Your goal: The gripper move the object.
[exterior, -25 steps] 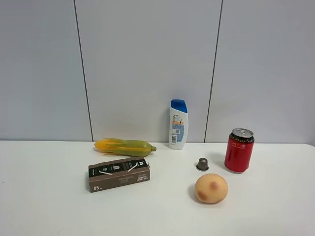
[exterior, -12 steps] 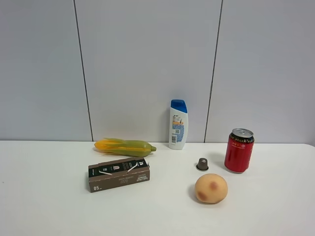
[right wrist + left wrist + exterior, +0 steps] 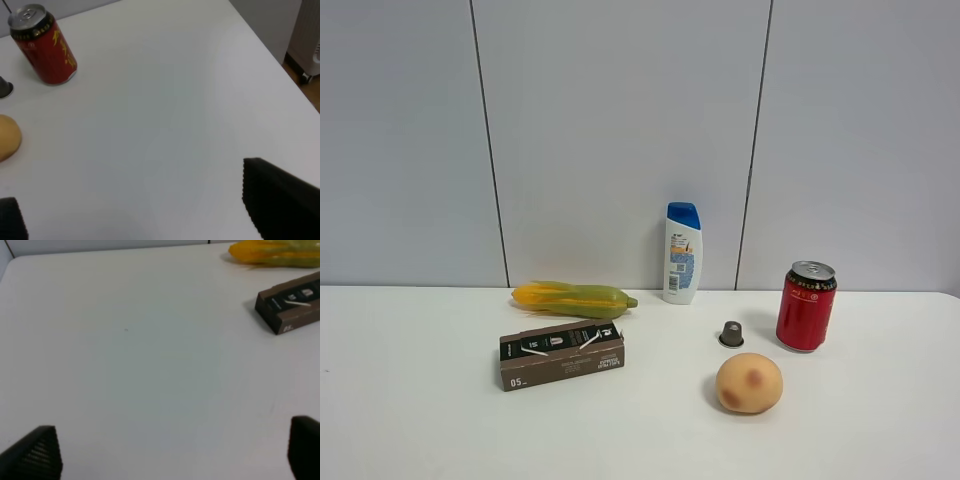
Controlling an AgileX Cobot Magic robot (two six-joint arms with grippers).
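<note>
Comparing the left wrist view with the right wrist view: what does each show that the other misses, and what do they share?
Only the left wrist view shows the yellow-green toy corn cob and the brown cardboard box. Only the right wrist view shows the red aluminium drink can, the edge of a tan round fruit and a small dark capsule. Both show the bare white table and wide-apart black fingertips.

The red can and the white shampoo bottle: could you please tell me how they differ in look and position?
The red can is a squat cylinder with a silver top; the shampoo bottle is taller, flatter and white with a blue cap. The can stands toward the table's right side, beside a small dark capsule; the bottle stands farther back, close to the wall, right of the corn cob. Both stand upright, and no gripper touches either.
</note>
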